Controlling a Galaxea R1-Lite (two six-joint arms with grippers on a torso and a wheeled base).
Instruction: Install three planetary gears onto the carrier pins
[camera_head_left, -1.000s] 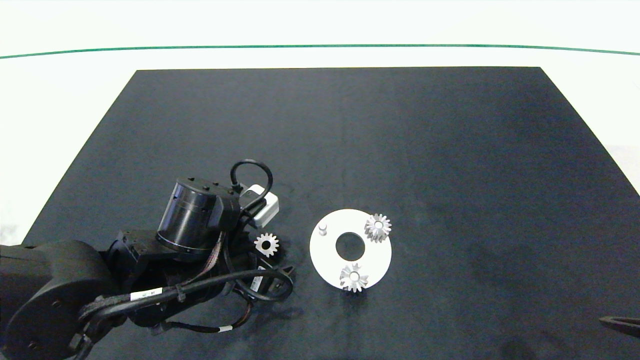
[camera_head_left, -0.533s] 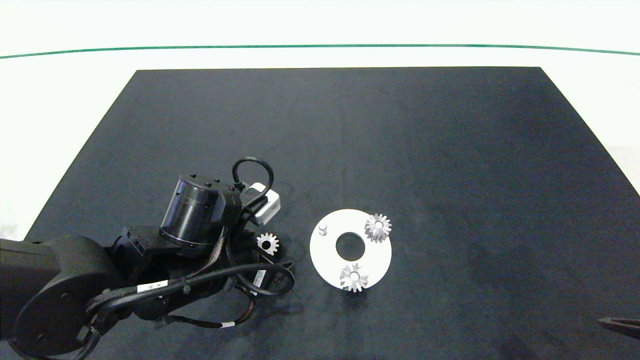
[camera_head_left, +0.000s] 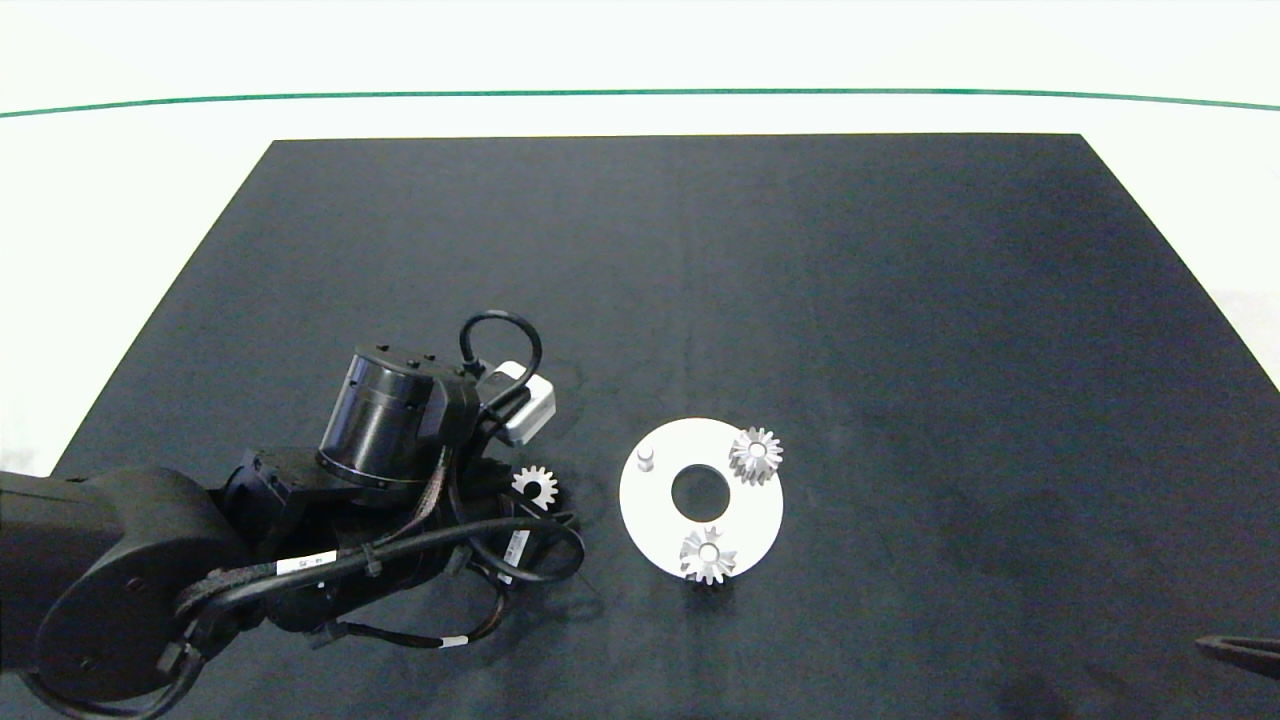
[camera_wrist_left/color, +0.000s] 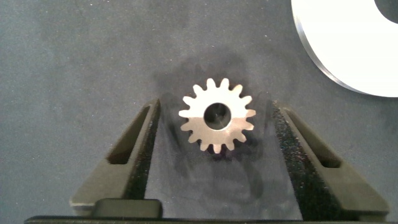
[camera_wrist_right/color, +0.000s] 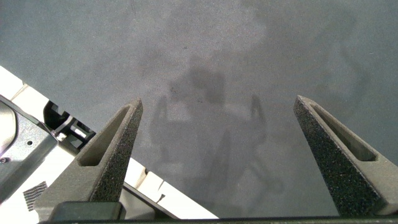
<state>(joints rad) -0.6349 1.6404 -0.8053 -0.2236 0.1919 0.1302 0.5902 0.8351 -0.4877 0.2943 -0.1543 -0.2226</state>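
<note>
The left pincer (camera_wrist_left/color: 214, 115) hangs wide over the dark counter (camera_head_left: 900, 300), its fingers (camera_wrist_left/color: 134, 155) flanking a loose gear (camera_wrist_left/color: 217, 116) without touching it, just beside the white disc (camera_head_left: 655, 520); two gears (camera_head_left: 756, 455) sit on pins there, and one pin (camera_head_left: 645, 459) stands bare; the right pincer (camera_wrist_right/color: 217, 118), wide and holding nothing, is parked at the counter's near right corner.

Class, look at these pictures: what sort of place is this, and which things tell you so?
Probably a robotics lab bench for assembly practice: a black mat on a white table, a dark robot arm's left gripper open around a loose gear, and a white carrier disc with gears on pins.
</note>
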